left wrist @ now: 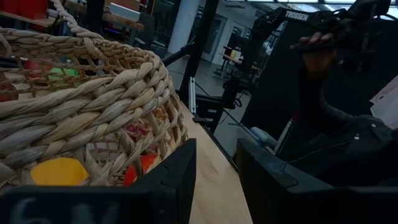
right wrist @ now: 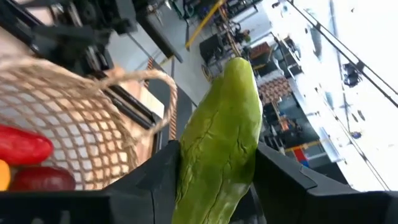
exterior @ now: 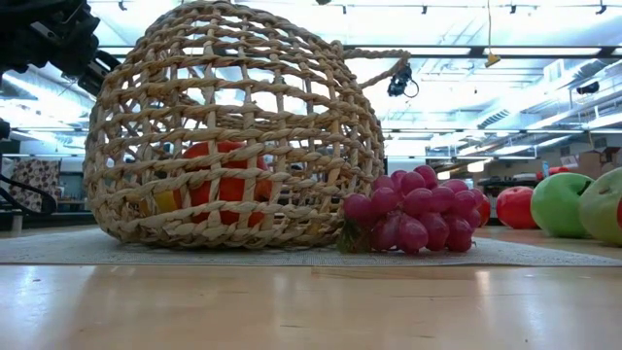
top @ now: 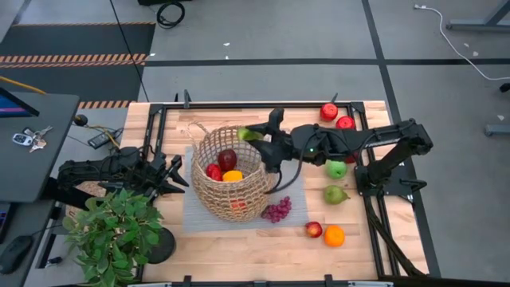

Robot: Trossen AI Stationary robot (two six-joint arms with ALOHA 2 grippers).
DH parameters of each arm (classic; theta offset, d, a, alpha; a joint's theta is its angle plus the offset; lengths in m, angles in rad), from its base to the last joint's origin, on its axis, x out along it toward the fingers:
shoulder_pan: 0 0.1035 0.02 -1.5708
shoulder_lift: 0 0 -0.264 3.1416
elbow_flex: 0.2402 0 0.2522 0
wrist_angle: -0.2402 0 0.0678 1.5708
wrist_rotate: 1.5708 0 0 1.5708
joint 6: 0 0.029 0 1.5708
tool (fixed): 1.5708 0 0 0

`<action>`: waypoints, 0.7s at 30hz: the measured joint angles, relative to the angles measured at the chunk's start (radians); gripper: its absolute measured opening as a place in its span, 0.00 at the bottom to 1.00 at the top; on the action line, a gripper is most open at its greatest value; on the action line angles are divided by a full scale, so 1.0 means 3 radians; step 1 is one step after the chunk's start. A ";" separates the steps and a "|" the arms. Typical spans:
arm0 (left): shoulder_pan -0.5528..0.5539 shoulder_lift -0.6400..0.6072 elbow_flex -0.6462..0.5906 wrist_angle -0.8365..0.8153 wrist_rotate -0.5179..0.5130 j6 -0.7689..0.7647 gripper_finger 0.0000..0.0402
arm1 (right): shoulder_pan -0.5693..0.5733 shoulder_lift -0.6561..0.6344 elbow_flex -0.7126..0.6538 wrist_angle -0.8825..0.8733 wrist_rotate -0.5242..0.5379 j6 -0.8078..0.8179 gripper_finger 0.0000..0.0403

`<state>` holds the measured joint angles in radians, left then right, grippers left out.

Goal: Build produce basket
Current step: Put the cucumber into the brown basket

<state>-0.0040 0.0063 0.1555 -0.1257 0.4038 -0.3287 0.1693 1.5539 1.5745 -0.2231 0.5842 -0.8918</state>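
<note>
One green vegetable (right wrist: 221,140), long and smooth, is clamped between the fingers of the right hand (top: 253,134), which hangs at the far rim of the basket (top: 229,177), and the step in hand looks like dropping it in with the rest. To do that well, the hand should carry the piece further over the open mouth, clear of the thin loop handle (right wrist: 140,84) that arches close by, and lower it some way before letting go, because a long piece released over the rim could tip out onto the desk (top: 239,247). Inside the basket already lie a dark red fruit (top: 228,158), a red one (top: 213,171) and an orange one (top: 233,176), so aiming for the bare side would keep the new piece from rolling off the pile. Purple grapes (top: 276,210) rest just beside the basket on the grey mat (top: 199,219), and apples, pears and an orange wait further right. The left hand (top: 169,174) sits just beside the basket's other side, fingers a little apart and empty, near the potted plant (top: 115,231).
</note>
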 joint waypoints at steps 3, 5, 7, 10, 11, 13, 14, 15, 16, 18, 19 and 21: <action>-0.0001 0.0000 0.0000 0.0000 0.0001 0.0000 0.30 | -0.0037 0.0000 0.0000 -0.0081 0.0000 0.0007 0.48; -0.0001 0.0000 0.0000 0.0000 0.0000 0.0002 0.30 | -0.0059 0.0000 0.0000 -0.0091 -0.0010 0.0004 0.49; -0.0001 0.0000 0.0000 0.0000 0.0001 0.0000 0.30 | -0.0077 -0.0001 0.0000 -0.0088 -0.0028 -0.0004 0.50; 0.0000 0.0000 0.0000 0.0000 0.0000 0.0000 0.30 | -0.0100 -0.0001 0.0000 -0.0092 -0.0089 -0.0083 0.50; -0.0001 0.0000 0.0000 0.0000 0.0001 -0.0001 0.30 | -0.0100 -0.0001 0.0000 -0.0092 -0.0094 -0.0138 0.50; -0.0001 0.0000 0.0000 0.0000 0.0000 0.0002 0.30 | -0.0097 -0.0001 0.0000 -0.0111 -0.0093 -0.0258 0.50; 0.0000 0.0000 0.0000 0.0000 0.0001 0.0001 0.30 | -0.0096 -0.0001 0.0000 -0.0136 -0.0099 -0.0330 0.50; 0.0000 0.0000 0.0000 0.0000 0.0000 0.0000 0.30 | -0.0094 -0.0001 0.0000 -0.0171 -0.0100 -0.0406 0.50; -0.0001 0.0000 0.0000 0.0000 0.0000 0.0001 0.30 | -0.0090 -0.0001 0.0000 -0.0206 -0.0100 -0.0480 0.50; -0.0001 0.0000 0.0000 0.0000 0.0000 0.0000 0.30 | -0.0091 -0.0001 0.0000 -0.0305 -0.0097 -0.0609 0.50; -0.0001 0.0000 0.0000 0.0000 0.0000 0.0000 0.30 | -0.0091 -0.0001 0.0000 -0.0355 -0.0097 -0.0670 0.50; -0.0001 0.0000 0.0000 0.0000 0.0000 0.0002 0.30 | -0.0091 -0.0001 0.0000 -0.0429 -0.0097 -0.0835 0.50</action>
<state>-0.0044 0.0063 0.1555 -0.1257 0.4038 -0.3283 0.1421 1.5536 1.5745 -0.3520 0.5552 -1.1423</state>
